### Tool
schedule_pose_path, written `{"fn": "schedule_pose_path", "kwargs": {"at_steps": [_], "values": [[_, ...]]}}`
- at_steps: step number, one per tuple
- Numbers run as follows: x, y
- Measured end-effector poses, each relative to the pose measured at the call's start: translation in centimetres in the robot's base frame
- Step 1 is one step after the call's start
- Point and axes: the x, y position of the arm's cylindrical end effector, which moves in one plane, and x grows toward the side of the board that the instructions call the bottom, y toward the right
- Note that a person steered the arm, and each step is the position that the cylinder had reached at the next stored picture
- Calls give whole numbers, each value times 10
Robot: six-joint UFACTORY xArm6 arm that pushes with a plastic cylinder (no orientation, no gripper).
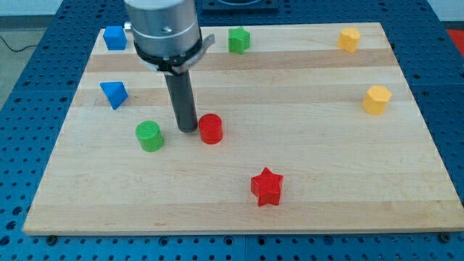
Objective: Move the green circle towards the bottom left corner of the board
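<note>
The green circle (150,135) is a short green cylinder on the wooden board (304,167), left of the middle. My tip (188,129) is the lower end of the dark rod. It stands just right of the green circle with a small gap, and just left of the red circle (211,128). I cannot tell whether the tip touches the red circle.
A red star (267,186) lies below the middle. A blue triangle (114,93) and a blue block (114,37) are at the upper left. A green block (238,40) sits at the top. Two yellow blocks (349,39) (377,99) are at the right.
</note>
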Motion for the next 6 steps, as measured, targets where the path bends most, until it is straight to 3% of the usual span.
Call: {"fn": "schedule_pose_path", "kwargs": {"at_steps": [1, 2, 3, 4, 6], "values": [[13, -37], [53, -64], [57, -68], [34, -65], [76, -107]]}}
